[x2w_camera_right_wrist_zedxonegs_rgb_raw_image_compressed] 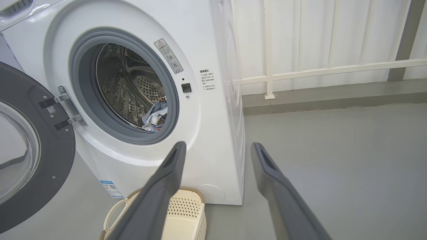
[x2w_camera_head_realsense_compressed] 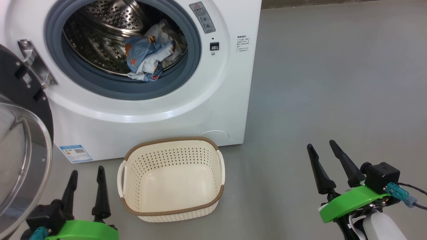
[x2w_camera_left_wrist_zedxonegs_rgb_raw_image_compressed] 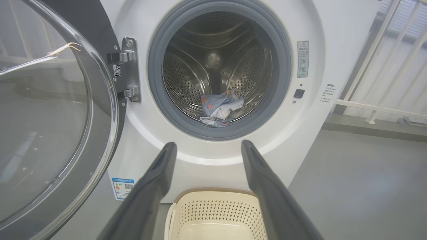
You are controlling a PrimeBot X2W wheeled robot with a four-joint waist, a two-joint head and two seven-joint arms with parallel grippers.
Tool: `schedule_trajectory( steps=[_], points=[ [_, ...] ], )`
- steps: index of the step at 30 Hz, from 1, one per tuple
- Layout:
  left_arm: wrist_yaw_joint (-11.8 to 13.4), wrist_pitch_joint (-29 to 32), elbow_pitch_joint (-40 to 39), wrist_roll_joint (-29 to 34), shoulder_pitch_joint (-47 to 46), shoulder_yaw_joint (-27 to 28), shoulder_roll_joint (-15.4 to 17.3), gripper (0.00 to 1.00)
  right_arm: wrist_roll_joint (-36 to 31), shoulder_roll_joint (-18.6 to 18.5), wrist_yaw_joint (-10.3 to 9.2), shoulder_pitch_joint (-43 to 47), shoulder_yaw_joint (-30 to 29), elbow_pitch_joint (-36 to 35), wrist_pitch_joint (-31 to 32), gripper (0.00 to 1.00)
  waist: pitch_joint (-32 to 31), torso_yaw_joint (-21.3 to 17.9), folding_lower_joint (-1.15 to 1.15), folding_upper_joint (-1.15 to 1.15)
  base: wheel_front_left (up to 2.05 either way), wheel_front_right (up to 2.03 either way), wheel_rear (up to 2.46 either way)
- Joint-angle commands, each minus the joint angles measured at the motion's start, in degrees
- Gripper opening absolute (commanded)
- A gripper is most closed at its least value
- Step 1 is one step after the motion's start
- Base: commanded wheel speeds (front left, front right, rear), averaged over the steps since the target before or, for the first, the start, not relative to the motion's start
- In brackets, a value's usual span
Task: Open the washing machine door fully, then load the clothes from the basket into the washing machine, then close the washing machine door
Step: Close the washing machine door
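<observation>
Closing step due, loading looks done | clothes point(x2w_camera_head_realsense_compressed: 146, 55) heaped at drum point(x2w_camera_head_realsense_compressed: 100, 50) front lip; basket point(x2w_camera_head_realsense_compressed: 173, 139) bare on floor point(x2w_camera_head_realsense_compressed: 317, 83) | washing machine door point(x2w_camera_head_realsense_compressed: 23, 86) swung wide left | left gripper point(x2w_camera_head_realsense_compressed: 86, 170), right gripper point(x2w_camera_head_realsense_compressed: 321, 144): jaws spread, empty | next: reach behind door, push shut.

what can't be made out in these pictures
- Count of light-blue printed garments in the steel drum: bunched in one heap, every view.
- Print on the white washing machine's grey warning sticker and blue label: too small.
- Black-rimmed round glass door: cut off by head view's left edge.
</observation>
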Motion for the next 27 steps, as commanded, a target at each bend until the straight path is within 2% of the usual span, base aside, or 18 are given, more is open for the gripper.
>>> schedule_trajectory(
  steps=[1,27],
  points=[
    [-0.2,-0.2,-1.2,-0.2,-0.8,1.9,0.6,1.00,0.2,-0.3,0.09,-0.4,1.1,-1.2,-0.3,1.00,0.0,0.0,0.00,0.00,-0.24,0.24,0.00],
    [-0.4,-0.2,-1.6,0.5,-0.2,1.7,0.5,1.00,0.3,-0.2,0.09,0.1,1.0,-1.2,-0.3,1.00,-0.3,1.0,0.00,0.00,0.00,0.00,0.00]
  ],
)
